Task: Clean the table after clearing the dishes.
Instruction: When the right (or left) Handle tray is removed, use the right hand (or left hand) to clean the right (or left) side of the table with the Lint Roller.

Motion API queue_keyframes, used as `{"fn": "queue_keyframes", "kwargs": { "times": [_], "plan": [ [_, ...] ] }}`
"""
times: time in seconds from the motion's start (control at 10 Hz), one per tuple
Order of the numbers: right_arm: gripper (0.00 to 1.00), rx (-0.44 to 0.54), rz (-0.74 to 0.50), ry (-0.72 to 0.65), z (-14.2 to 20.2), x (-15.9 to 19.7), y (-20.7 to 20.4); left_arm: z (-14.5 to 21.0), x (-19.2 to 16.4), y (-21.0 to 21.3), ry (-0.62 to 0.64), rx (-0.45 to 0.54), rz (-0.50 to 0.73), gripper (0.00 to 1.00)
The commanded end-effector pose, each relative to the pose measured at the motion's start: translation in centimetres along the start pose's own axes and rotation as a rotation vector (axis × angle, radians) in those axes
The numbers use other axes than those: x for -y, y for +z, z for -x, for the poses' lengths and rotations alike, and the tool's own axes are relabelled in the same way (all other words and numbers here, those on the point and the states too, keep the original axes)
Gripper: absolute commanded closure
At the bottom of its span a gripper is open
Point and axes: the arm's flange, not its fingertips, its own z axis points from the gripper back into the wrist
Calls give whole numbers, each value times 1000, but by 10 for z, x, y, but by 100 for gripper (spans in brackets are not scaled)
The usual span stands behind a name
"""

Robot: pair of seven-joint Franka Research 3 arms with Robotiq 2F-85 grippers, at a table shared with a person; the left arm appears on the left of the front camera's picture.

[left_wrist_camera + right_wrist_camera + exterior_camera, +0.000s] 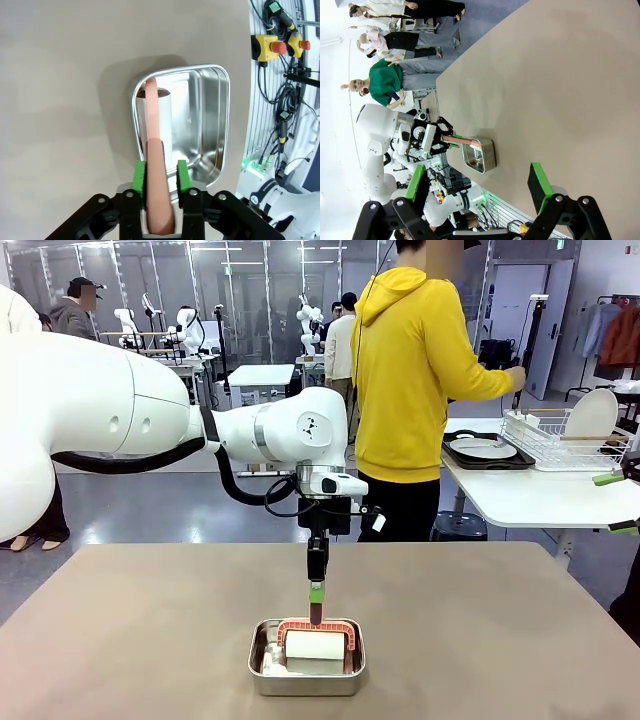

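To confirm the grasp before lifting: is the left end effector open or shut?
Shut on the pink handle: the green pads of the left end effector press both its sides, over the steel tin.

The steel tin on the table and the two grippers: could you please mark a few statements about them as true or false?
1. The left gripper has its jaws shut on the pink handle. True.
2. The steel tin lies tipped on its side. False: it stands flat on the table.
3. The right gripper has its jaws shut. False: they stand open, holding nothing.
4. A white roll lies in the tin. True.
5. A plate sits on the grey-brown table. False: the plate rests on a dark tray on the white table.
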Motion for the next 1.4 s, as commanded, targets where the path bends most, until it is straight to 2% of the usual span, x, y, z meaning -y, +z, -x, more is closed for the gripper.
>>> {"fn": "queue_keyframes", "kwargs": {
  "times": [0.0,0.2,0.3,0.5,0.8,1.1,1.2,1.3],
  "plan": [
    [0,-7,-3,4,1,-3,0,0,4,2,28,-27,12,100],
    [0,-7,-3,4,1,-3,0,0,6,4,75,-20,31,100],
    [0,-7,-3,4,1,-3,0,0,9,9,58,-7,22,100],
    [0,-7,-3,4,1,-3,0,3,28,35,121,55,9,100],
    [0,-7,-3,4,1,-3,0,17,67,84,221,62,-50,100],
    [0,-7,-3,4,1,-3,0,73,83,106,429,234,-90,100],
    [0,-7,-3,4,1,-3,0,104,90,102,526,306,-89,100],
    [0,-7,-3,4,1,-3,0,147,102,99,676,416,-117,100]
  ]
}}
